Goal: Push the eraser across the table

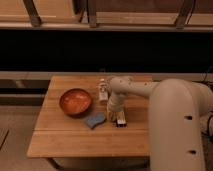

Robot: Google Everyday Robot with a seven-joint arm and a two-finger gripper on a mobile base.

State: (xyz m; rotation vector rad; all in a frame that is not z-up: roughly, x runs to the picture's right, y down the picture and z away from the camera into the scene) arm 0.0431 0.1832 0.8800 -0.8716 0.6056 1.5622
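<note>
The eraser (120, 120) is a small dark oblong block with a pale top. It lies on the light-wood table (75, 140), right of the middle, just right of the blue pad (95, 120). My gripper (114, 113) points down at the end of the white arm (150, 90) and sits just left of the eraser, touching or nearly touching it.
A red-orange bowl (75, 101) stands on the left half of the table. A small pale bottle (103, 91) stands upright behind the gripper. The arm's large white body (180, 130) covers the table's right edge. A dark shelf runs behind the table.
</note>
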